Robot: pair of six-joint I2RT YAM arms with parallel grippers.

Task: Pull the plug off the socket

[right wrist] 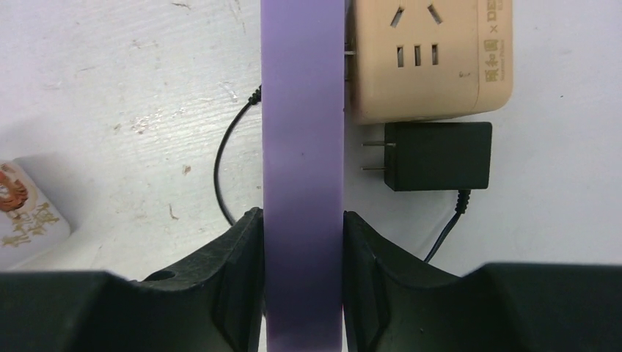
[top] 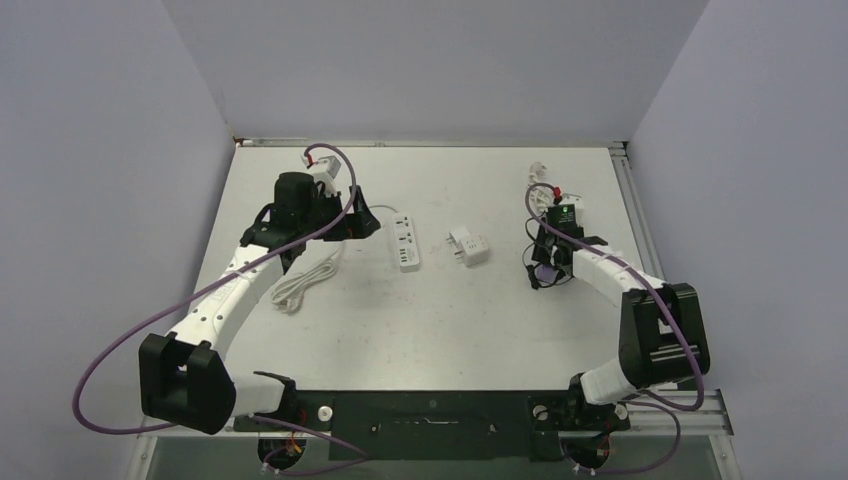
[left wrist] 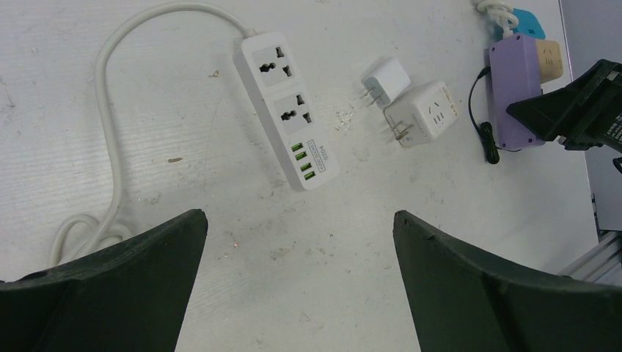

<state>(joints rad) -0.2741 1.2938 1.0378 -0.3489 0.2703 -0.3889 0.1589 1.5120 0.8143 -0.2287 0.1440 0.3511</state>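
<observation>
My right gripper (right wrist: 303,220) is shut on a purple socket strip (right wrist: 302,132), its fingers pressed flat against the two long sides. A beige plug adapter (right wrist: 429,59) sits against the strip's right side with its pins in it. Just below it lies a black plug (right wrist: 438,155) with a thin black cable; its two bare prongs point at the strip and show a small gap. In the top view the right gripper (top: 547,270) is at the table's right. My left gripper (left wrist: 299,216) hangs open over bare table, with nothing between its fingers.
A white power strip (left wrist: 286,110) with a looped white cable (left wrist: 110,147) lies mid-table. A white cube adapter (left wrist: 422,114) and a small white charger (left wrist: 386,79) lie to its right. A blue item (left wrist: 528,22) lies beyond the purple strip.
</observation>
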